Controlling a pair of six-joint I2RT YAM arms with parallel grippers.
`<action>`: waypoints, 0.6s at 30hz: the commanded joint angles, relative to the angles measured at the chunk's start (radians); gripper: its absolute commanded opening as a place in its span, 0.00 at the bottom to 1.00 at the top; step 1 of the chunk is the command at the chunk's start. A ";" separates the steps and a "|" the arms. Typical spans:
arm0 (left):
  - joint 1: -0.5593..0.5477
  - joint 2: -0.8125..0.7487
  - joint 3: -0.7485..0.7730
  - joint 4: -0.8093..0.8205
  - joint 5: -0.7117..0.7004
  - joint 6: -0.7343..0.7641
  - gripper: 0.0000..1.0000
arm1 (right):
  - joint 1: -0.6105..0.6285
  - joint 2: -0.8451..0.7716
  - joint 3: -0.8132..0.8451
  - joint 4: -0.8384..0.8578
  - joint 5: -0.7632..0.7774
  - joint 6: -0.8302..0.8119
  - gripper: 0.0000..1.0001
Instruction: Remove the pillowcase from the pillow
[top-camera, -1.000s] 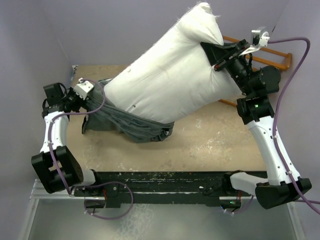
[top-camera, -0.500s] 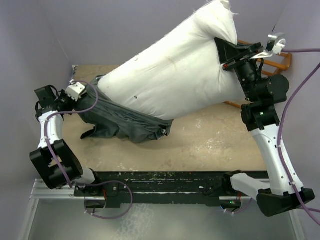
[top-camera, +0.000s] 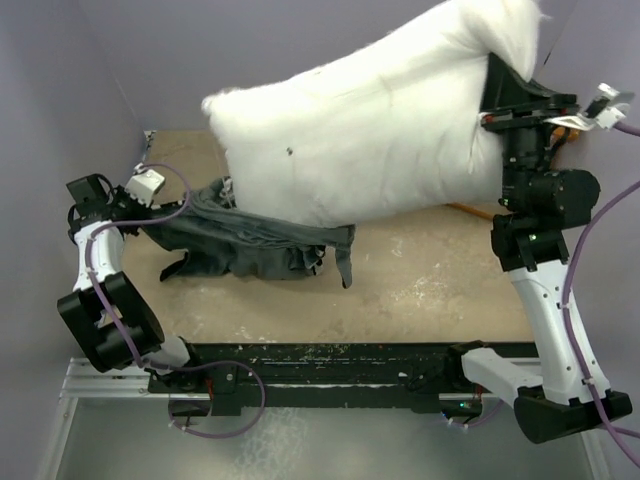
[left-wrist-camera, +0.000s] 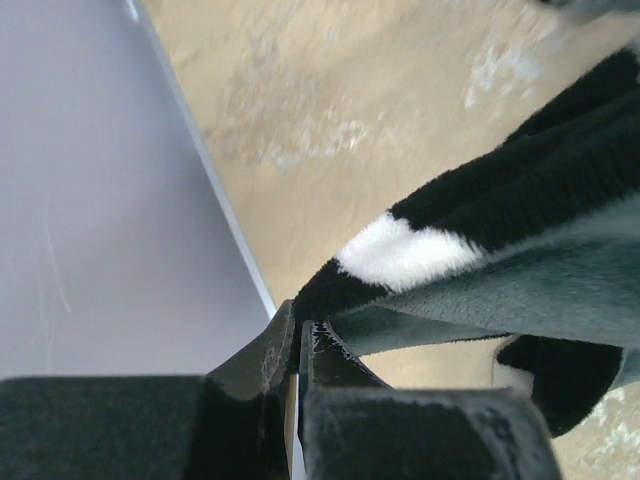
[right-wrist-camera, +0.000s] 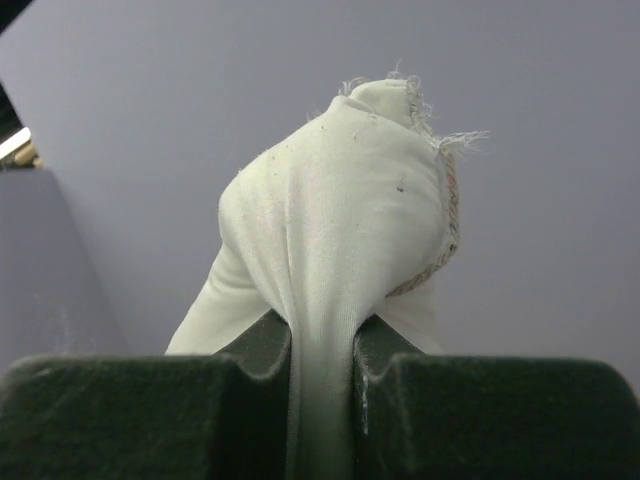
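Observation:
The white pillow (top-camera: 370, 140) hangs in the air across the back of the table, fully out of the pillowcase. My right gripper (top-camera: 497, 92) is shut on the pillow's right corner, which bunches between the jaws in the right wrist view (right-wrist-camera: 340, 250). The pillowcase (top-camera: 245, 240) lies crumpled on the table at the left, grey side up. My left gripper (top-camera: 128, 200) is shut on the pillowcase's left edge, where black-and-white stripes show in the left wrist view (left-wrist-camera: 470, 240).
An orange wooden rack (top-camera: 560, 130) stands at the back right, partly behind the right arm. The tan tabletop (top-camera: 430, 280) lies bare at the middle and right. Purple walls enclose the left, back and right sides.
My right gripper lifted the pillow up and to the right, and its lower end came out of the pillowcase. The pillowcase was left crumpled on the table. My left gripper drew slightly left.

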 joint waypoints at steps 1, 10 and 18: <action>0.052 -0.013 -0.025 -0.021 -0.093 0.029 0.00 | -0.048 -0.097 0.054 0.474 0.325 0.030 0.00; -0.051 -0.044 0.163 -0.149 -0.011 -0.157 0.00 | -0.048 -0.036 0.089 0.446 0.183 0.063 0.00; -0.304 0.058 0.598 -0.150 -0.168 -0.379 0.00 | -0.047 0.005 0.158 0.364 -0.007 0.163 0.00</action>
